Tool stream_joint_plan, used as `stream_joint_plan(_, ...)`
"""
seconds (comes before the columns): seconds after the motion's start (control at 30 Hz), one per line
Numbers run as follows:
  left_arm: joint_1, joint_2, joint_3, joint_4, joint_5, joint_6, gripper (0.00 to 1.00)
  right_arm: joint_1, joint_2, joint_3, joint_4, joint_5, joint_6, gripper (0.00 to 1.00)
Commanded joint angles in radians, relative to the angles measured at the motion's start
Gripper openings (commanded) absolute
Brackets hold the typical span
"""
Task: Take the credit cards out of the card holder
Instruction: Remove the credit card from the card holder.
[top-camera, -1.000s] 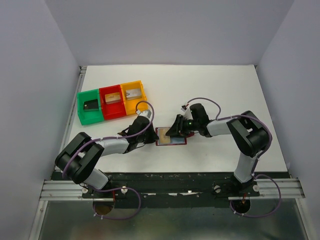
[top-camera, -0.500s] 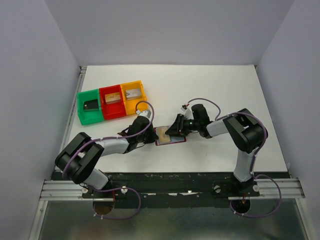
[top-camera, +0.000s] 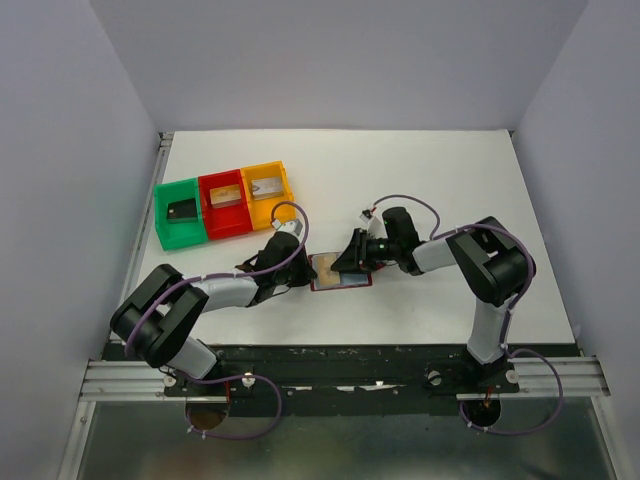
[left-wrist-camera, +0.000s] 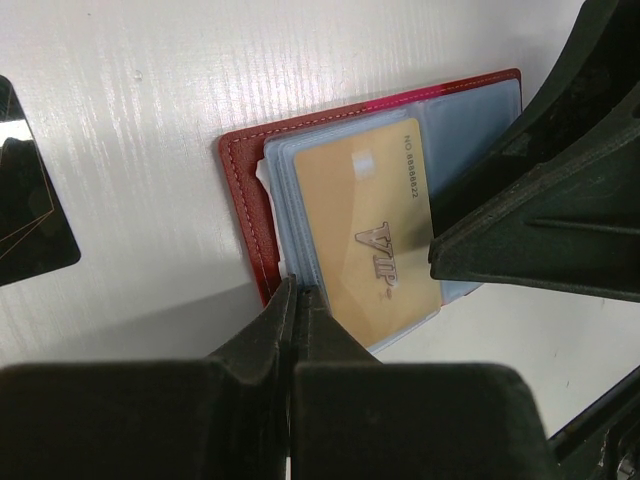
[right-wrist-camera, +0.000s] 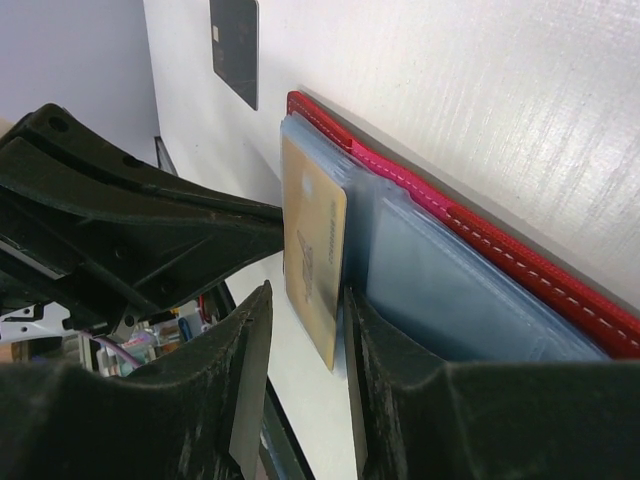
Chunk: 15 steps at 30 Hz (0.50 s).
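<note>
The card holder (top-camera: 340, 272) lies open near the middle of the table's (top-camera: 450, 170) near edge, with the gold card (left-wrist-camera: 365, 230) in its pocket. The right gripper (right-wrist-camera: 305, 310) stands part-open astride that card, with no clamp evident; close squarely, then draw outward. The left gripper (left-wrist-camera: 297, 292), fully closed, pins the holder's rim. A black card (left-wrist-camera: 30, 215) lies just left; the trays (top-camera: 222, 205) sit toward the far-left corner.

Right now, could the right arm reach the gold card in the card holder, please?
Probably yes: the right gripper straddles the gold card, nothing between; the shut left gripper sits by the card holder.
</note>
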Motion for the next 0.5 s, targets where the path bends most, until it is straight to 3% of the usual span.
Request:
stream_joint_plan(0.0,-0.024,0.058,0.013,-0.006,0.031,0.002,0.0,0.058,0.012,0.031,-0.009,-0.125,-0.003,0.42)
stream_joint_plan(0.47,-0.032,0.056,0.021,-0.02,0.025,0.005,0.0,0.063,-0.001,0.021,-0.012,-0.125,-0.003,0.36)
